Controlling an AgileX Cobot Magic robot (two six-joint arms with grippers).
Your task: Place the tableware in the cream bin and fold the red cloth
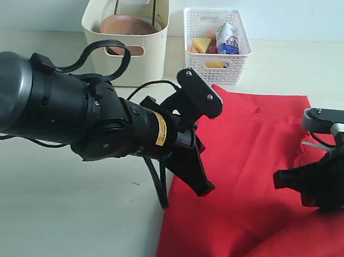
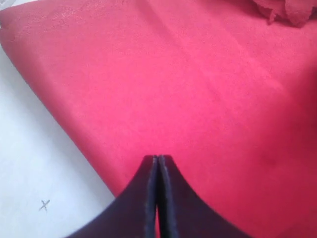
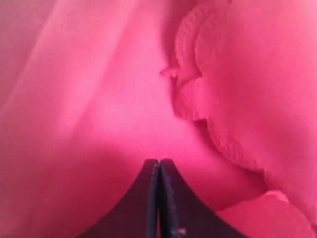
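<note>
Tabletop (image 1: 46,214): red cloth (image 1: 246,170) under L end effector (image 2: 157,163) & R end effector (image 3: 158,166), both closed (cream bin (image 1: 127,18), basket (image 1: 217,49) behind).

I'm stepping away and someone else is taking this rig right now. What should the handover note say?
Left gripper: shut, above the red cloth near its edge, holding nothing seen.
Right gripper: shut, over the cloth near its bunched scalloped edge.
Cream bin: wooden plate and chopsticks show inside; other tableware not in view.
Done: tableware seems binned.
To do: the cloth lies rumpled; fold it.
</note>
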